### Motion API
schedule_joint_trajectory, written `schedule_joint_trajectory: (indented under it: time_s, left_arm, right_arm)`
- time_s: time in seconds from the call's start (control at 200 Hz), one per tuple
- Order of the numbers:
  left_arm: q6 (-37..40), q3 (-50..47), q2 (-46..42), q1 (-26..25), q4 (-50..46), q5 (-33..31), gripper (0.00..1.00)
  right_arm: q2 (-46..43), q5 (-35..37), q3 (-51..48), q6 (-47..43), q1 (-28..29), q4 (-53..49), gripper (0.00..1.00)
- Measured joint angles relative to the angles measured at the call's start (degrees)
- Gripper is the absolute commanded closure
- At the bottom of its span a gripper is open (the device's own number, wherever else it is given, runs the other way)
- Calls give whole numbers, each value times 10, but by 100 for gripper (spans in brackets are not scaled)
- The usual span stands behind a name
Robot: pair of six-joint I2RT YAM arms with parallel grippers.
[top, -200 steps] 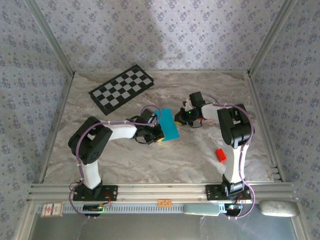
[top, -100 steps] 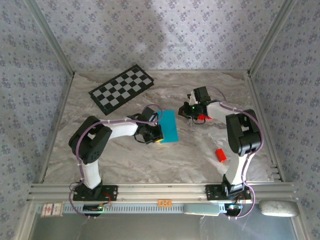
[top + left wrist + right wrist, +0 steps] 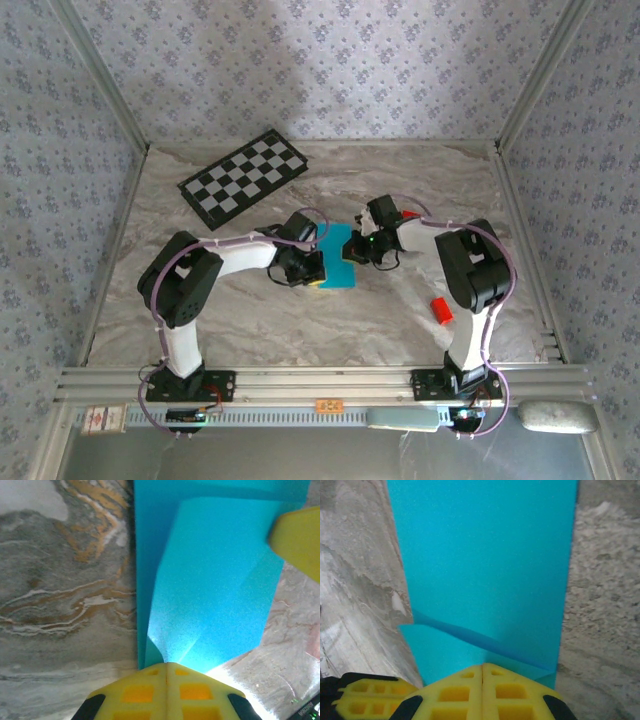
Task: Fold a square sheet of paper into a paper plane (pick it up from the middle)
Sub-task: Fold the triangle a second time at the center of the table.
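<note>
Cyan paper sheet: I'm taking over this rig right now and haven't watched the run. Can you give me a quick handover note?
Left gripper: shut, pinching one side of the square sheet of paper.
Right gripper: shut, pressing on the opposite side.
Paper: mid-table between the two grippers, cyan face up.
Done: the sheet is folded over into a narrower strip, and a diagonal crease shows in the left wrist view.
Left: no pointed nose or wings yet, so those folds remain.

Right gripper (image 3: 483,666) back on the paper's (image 3: 485,555) right edge.
</note>
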Motion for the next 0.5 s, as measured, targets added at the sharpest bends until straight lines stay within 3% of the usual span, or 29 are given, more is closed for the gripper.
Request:
schedule_joint_trajectory:
  time_s: [0.165, 0.5]
  left_arm:
    - [-4, 8, 0, 0, 10, 7, 89]
    - [-33, 63, 57, -2, 60, 12, 90]
  right_arm:
    - [6, 8, 1, 0, -1, -4, 98]
    - [9, 11, 7, 0, -1, -14, 98]
